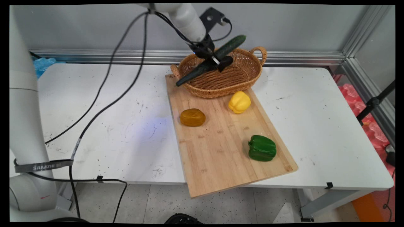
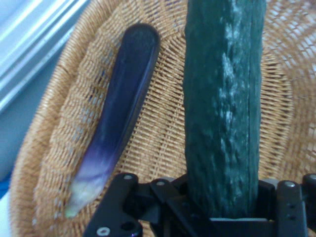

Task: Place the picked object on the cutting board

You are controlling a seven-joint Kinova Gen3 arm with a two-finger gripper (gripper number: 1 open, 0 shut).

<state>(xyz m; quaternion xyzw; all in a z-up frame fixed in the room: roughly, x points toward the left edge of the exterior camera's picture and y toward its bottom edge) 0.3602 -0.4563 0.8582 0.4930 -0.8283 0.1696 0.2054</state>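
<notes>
Gripping a cucumber [image 1: 232, 45] mid-length, the hand [image 1: 215, 60] hangs over the wicker basket [image 1: 249, 74] — an eggplant [image 2: 116, 118] lies inside, at the cucumber's nine o'clock.

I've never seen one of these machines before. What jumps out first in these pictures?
The gripper holds a long dark green cucumber in the air, slanting above a wicker basket at the far end of a wooden board. The hand view shows a purple eggplant lying inside the basket. On the board sit a yellow pepper, a green pepper and a brown lump.
</notes>
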